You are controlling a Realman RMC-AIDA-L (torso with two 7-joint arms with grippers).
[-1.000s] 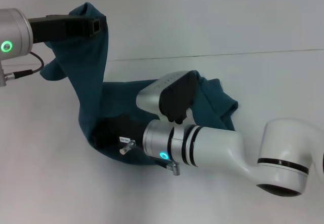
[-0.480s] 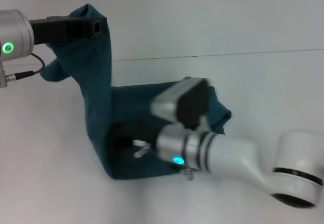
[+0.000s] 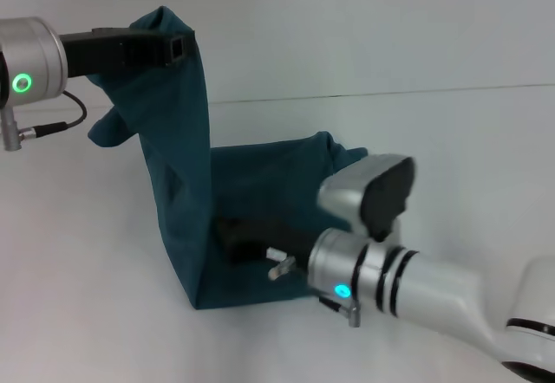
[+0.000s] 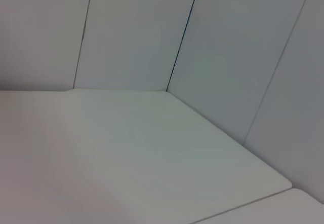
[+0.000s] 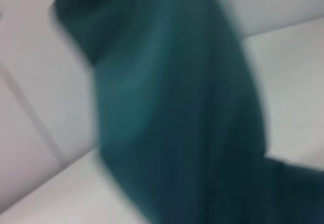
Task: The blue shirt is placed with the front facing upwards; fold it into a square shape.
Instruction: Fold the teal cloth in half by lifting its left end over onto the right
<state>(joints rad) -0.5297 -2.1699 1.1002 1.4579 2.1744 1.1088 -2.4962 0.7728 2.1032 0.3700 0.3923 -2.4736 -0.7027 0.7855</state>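
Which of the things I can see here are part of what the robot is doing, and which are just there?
Part of the job:
- the blue shirt, one end lifted, the rest on the table
- left hand, up high, clamped on the shirt's raised end
- right hand, low on the shirt near the table

Just there:
- the white table
- the panelled wall behind

**Even, soft light; blur in our right wrist view**

We see bright, diffuse lighting from overhead, with no harsh glare on the white table point(image 3: 451, 140). Soft grey shadows sit under the blue shirt point(image 3: 186, 175) and beneath the right arm point(image 3: 408, 288). Our head view is fairly crisp, with slight blur on that arm. The left wrist view looks clear though dimmer. The right wrist view is heavily smeared, cloth edges indistinct.
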